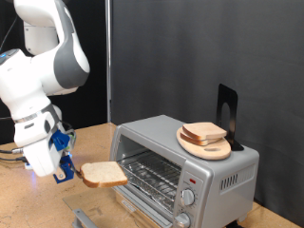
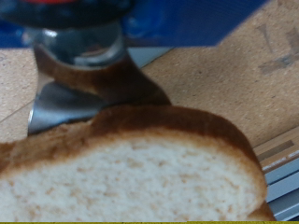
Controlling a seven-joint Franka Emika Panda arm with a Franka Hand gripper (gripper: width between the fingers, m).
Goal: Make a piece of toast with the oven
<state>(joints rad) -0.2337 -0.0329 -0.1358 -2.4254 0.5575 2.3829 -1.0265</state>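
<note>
My gripper is shut on a metal spatula that carries a piece of toast, a pale slice with a tan-brown crust, and holds it flat in the air just to the exterior view's left of the oven's open front. The oven is a small silver-grey box with its door down, the wire rack showing and two round knobs at the right of its front. In the wrist view the slice fills the frame close up, with the metal spatula reaching under it.
A round wooden board with more bread slices lies on top of the oven, next to a black stand. The oven stands on a wooden table. A dark curtain hangs behind.
</note>
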